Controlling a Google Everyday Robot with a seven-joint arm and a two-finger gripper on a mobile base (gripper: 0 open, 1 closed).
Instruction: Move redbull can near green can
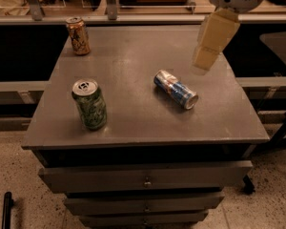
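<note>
The redbull can (176, 89), slim, blue and silver, lies on its side right of the middle of the grey table (133, 61). The green can (89, 104) stands upright near the table's front left, its silver top with pull tab facing up. My gripper (206, 56), with pale yellow fingers, hangs from the arm at the upper right, above the table and up and to the right of the redbull can, touching nothing.
An orange-brown can (78, 35) stands upright at the table's back left corner. The table has drawers (145, 178) below its front edge. A railing and shelf run behind the table. A dark stand is at the right edge.
</note>
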